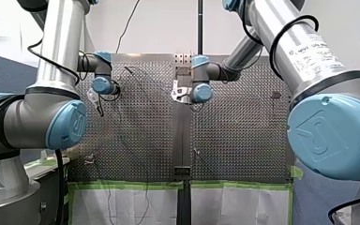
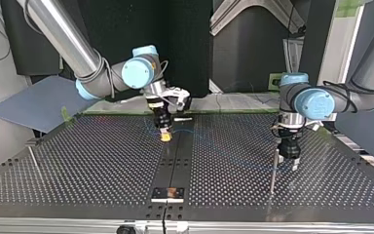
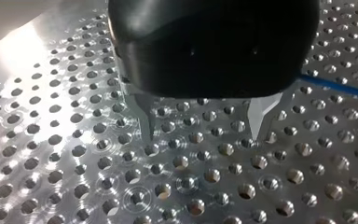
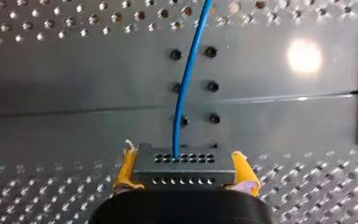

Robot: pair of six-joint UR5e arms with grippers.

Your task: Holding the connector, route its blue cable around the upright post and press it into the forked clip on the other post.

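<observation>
A lab: robot arms (image 2: 63, 34) over perforated table (image 2: 78, 165)

The tabletop (image 3: 74, 154) is shiny metal full of little holes. My left end effector (image 3: 201, 139) has a glossy black shell and bare metal fingers (image 3: 145, 119). The connector (image 4: 184, 170) looks like dull dark plastic; the yellow pads (image 4: 127, 170) look frayed.

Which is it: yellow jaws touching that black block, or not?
Touching. The right wrist view shows the yellow pads pressed against both sides of the connector.
</observation>
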